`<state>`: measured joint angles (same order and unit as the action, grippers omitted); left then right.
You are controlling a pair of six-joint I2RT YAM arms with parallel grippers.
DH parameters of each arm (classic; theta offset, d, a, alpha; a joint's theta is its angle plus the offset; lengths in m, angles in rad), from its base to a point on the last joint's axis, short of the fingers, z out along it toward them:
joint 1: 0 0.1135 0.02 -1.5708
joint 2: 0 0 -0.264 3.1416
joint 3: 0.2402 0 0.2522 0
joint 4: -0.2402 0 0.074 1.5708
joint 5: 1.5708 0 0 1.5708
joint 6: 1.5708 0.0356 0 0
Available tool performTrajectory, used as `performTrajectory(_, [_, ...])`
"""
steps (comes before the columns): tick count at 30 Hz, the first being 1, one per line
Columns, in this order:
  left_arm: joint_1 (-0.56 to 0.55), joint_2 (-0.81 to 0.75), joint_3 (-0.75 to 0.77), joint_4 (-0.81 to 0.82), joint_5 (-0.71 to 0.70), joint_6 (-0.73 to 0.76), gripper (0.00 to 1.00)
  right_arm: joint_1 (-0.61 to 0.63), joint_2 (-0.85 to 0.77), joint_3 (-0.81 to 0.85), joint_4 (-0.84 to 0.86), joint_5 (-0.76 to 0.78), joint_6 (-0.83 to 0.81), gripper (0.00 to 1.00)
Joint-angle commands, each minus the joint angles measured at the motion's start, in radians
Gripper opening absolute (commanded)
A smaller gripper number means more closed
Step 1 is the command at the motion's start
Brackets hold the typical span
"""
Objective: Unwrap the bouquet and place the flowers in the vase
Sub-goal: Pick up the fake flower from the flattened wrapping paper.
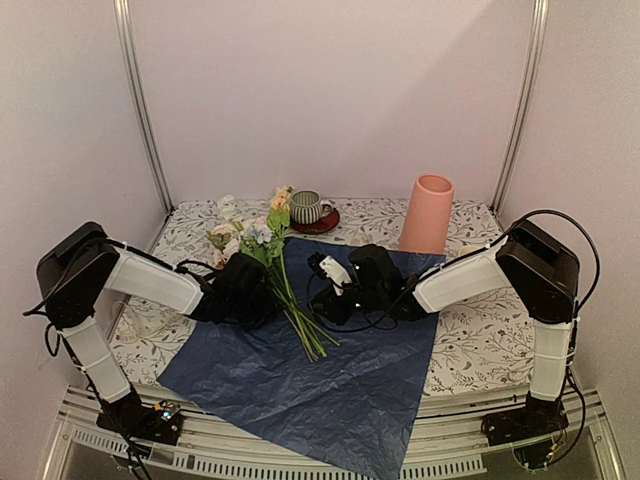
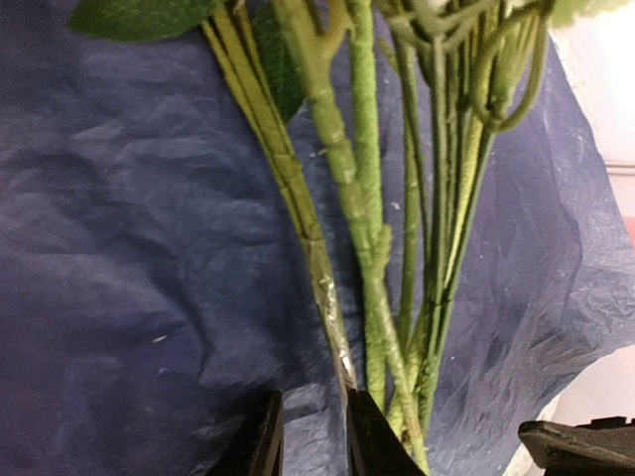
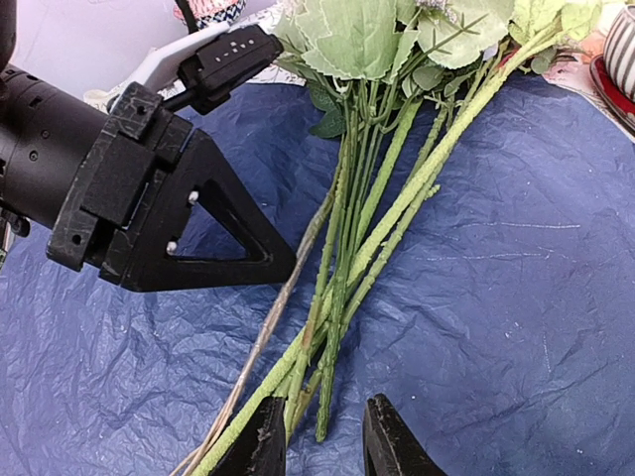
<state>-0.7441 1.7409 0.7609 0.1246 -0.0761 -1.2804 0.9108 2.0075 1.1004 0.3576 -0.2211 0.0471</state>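
The bouquet lies opened out. Its crinkled blue paper (image 1: 330,390) is spread flat on the table, and the flowers (image 1: 262,236) rest on it with their green stems (image 1: 300,315) running toward the front. The salmon-pink vase (image 1: 427,213) stands upright at the back right. My left gripper (image 1: 272,298) sits low at the left side of the stems. Its jaws (image 2: 316,436) are slightly open over bare paper, with one taped stem (image 2: 332,317) touching the right finger. From the right, my right gripper (image 1: 326,305) reaches the stem ends. It is open, with one stem tip (image 3: 322,426) lying between its fingers.
A striped cup (image 1: 306,206) on a red saucer stands at the back, just to the right of the blooms. The patterned tablecloth (image 1: 480,340) shows around the paper. Metal frame posts (image 1: 145,120) rise at both back corners.
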Motion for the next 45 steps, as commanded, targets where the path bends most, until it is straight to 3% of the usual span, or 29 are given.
performTrajectory(1, [0.008,0.033,0.013,0.019,0.029,-0.002,0.25,0.006,-0.032,-0.003,-0.005,0.005,-0.010,0.28])
performTrajectory(17, [0.028,0.072,0.034,0.065,0.054,0.004,0.24,0.010,-0.038,-0.004,-0.010,0.014,-0.016,0.28])
performTrajectory(29, [0.051,0.084,0.031,0.066,0.041,-0.013,0.13,0.012,-0.038,-0.004,-0.011,0.017,-0.019,0.28])
performTrajectory(32, [0.051,0.054,0.032,0.027,-0.002,-0.011,0.00,0.011,-0.037,-0.004,-0.011,0.017,-0.020,0.28])
performTrajectory(45, [0.031,-0.114,0.045,-0.225,-0.210,0.021,0.00,0.015,-0.038,-0.003,-0.012,0.020,-0.022,0.28])
